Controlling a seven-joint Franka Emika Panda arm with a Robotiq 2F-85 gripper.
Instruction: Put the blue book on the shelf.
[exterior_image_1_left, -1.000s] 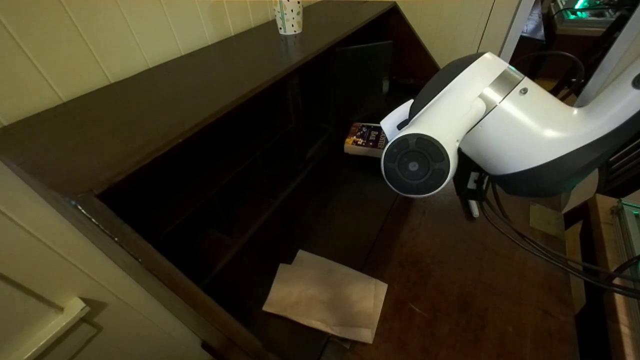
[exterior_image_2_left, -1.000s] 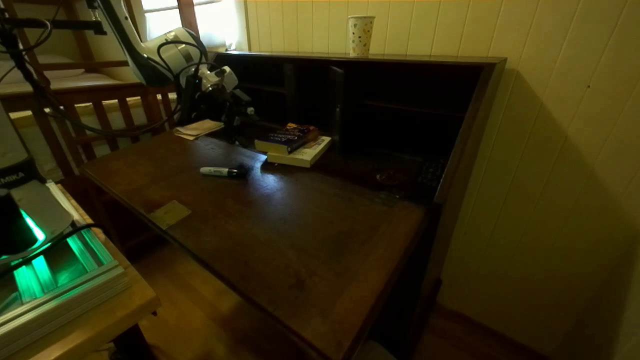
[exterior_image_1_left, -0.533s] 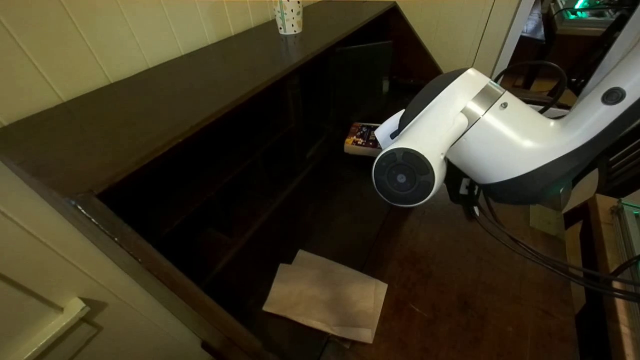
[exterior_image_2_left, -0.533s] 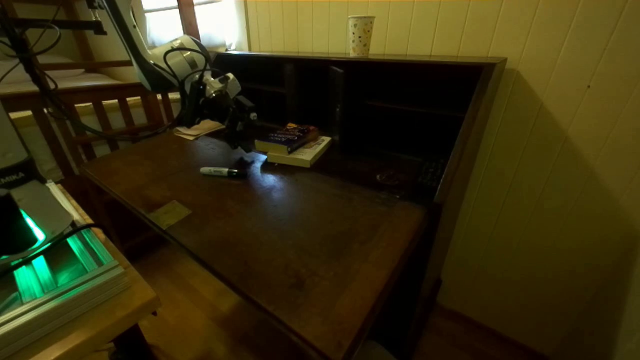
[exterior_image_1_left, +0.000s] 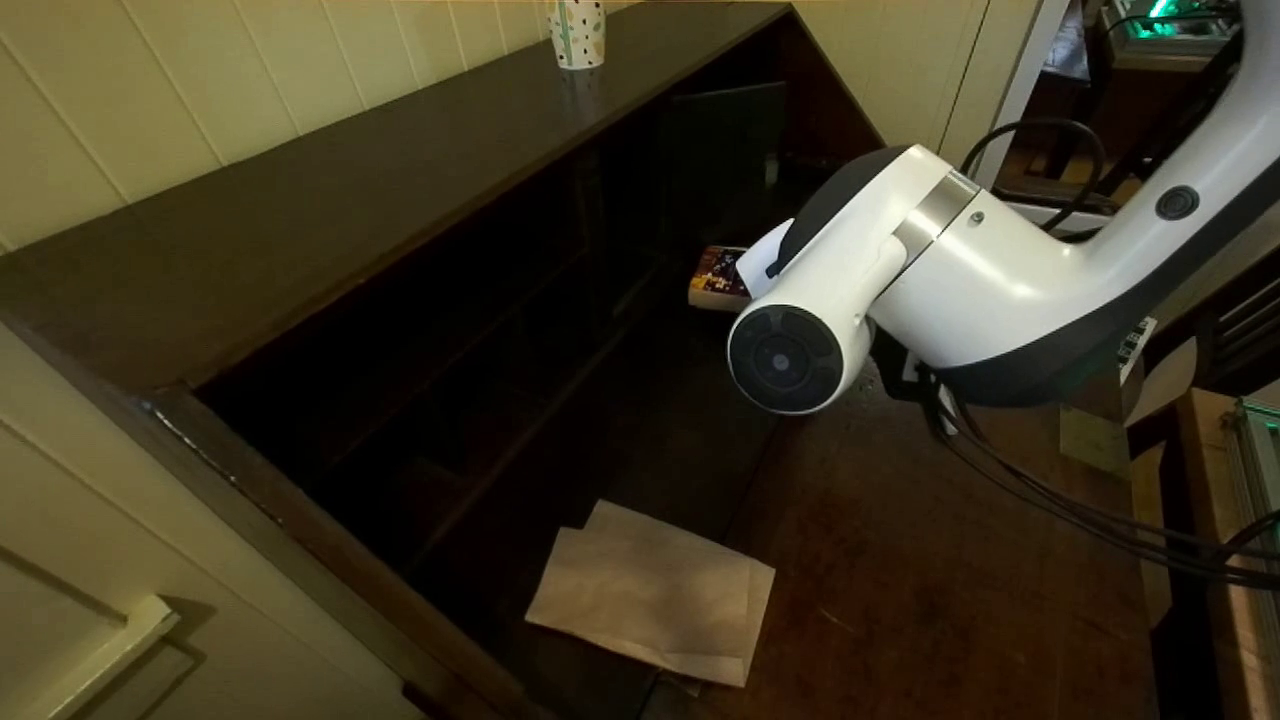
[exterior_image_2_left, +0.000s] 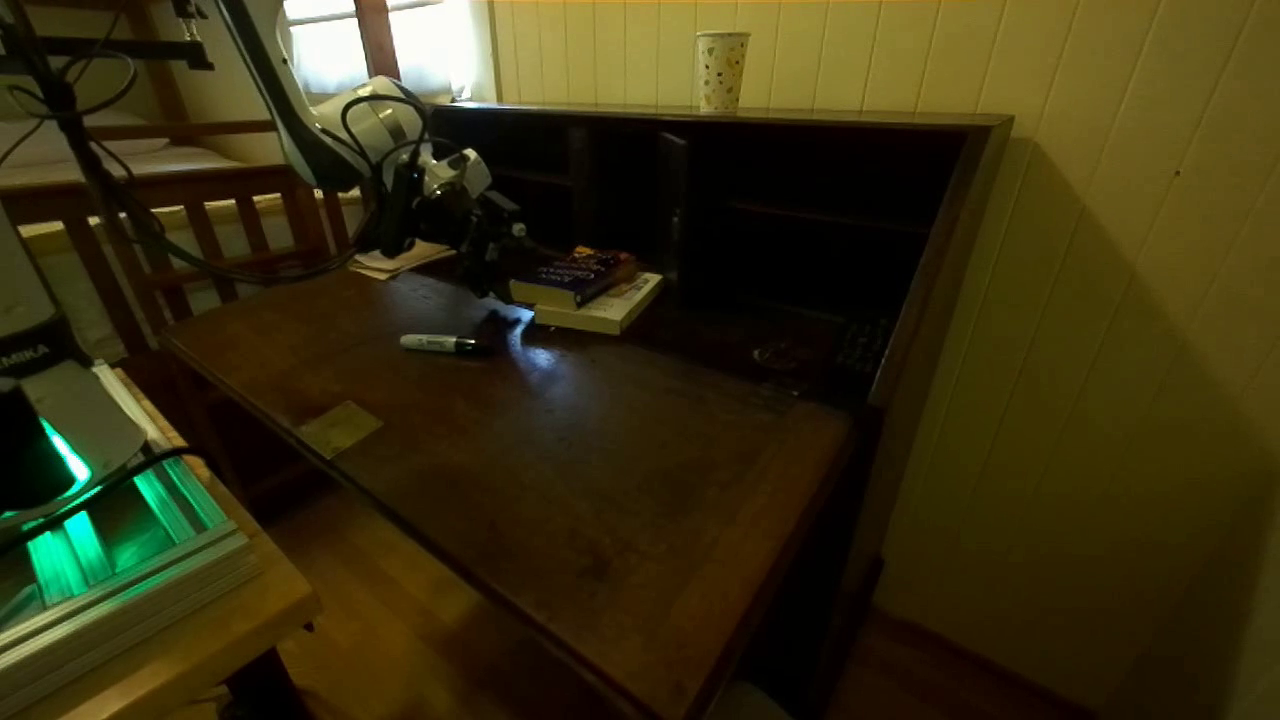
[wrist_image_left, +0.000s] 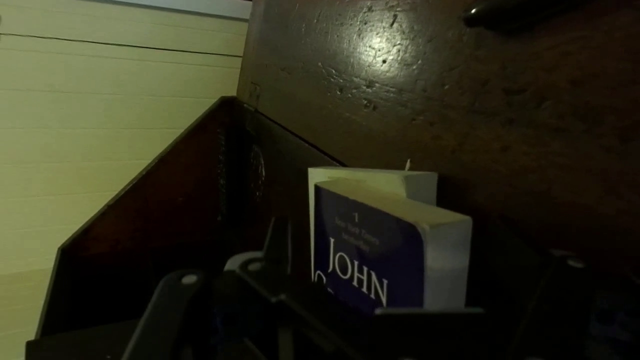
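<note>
- One white robot arm is bent down toward the desktop, seen at upper left in an exterior view.
- Loose sheets of paper are laid at the far end of the desktop, partly hidden behind the arm.
- A marker is laid nearer the camera, its pale barrel pointed left, its dark end right.
- The gripper is held low, just beside the left end of the blue book; whether the two are touching cannot be told. In the wrist view its fingers are spread apart, with the book framed between them.
- The blue book is rested flat, cover up, in front of the shelf, on top of a white-covered book; "JOHN" can be read on it in the wrist view.
- An upright dark panel is seen just right of both books.
- A patterned cup is set upright on the shelf's top board, as shown in both exterior views.
- The cubbies are sunk in shadow.
</note>
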